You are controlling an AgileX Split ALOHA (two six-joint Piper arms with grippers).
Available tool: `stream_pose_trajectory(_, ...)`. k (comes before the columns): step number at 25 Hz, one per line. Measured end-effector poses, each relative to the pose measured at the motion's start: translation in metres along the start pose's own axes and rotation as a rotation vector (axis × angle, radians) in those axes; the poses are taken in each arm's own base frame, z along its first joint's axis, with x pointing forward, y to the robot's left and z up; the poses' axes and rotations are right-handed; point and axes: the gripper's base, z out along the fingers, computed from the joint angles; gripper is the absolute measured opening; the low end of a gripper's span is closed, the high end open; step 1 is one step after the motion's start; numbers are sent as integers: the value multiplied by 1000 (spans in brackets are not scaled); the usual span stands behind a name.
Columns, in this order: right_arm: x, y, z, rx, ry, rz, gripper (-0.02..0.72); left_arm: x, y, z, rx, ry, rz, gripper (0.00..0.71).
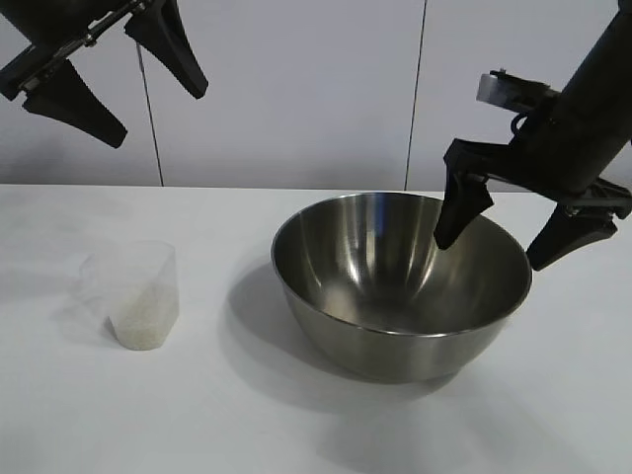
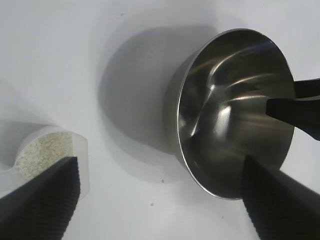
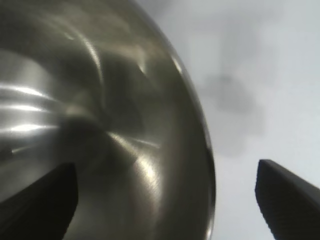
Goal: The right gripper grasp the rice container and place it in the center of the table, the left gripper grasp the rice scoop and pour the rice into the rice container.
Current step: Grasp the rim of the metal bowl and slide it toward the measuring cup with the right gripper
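Two black claws are showing, and both are standing wide open with nothing held. On the right side of the exterior view, the right gripper [image 1: 509,240] is straddling the right-hand rim of the rice container [image 1: 395,316]: one pointed finger is hanging inside the bowl, the other is hanging outside it beyond the rim, and neither finger is visibly pressing on the steel. Its wrist view is showing the same, with the rim running between the two fingers. Up in the top left corner, the left gripper [image 1: 123,84] is hanging well above the table [image 1: 148,415], its fingers spread and touching nothing. Below it, the rice scoop [image 1: 136,294] is standing upright on the left of the table, well apart from the bowl, with the rice [image 1: 138,321] lying in its lower part. No brand, label or writing is showing on anything.
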Motion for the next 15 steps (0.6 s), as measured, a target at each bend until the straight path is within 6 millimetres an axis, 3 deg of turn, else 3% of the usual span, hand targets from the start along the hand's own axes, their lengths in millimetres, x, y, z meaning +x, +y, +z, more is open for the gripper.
stream_pose_trajectory(5, -1, -5, 18, 11, 9, 25, 622, 0, 0, 0, 0, 0, 0, 630)
stream_pose_trajectory(13, -1, -8, 24, 25, 8, 56, 335, 0, 0, 0, 0, 0, 0, 630)
stream_pose_trajectory(15, -1, -8, 25, 26, 11, 59, 214, 0, 0, 0, 0, 0, 0, 630)
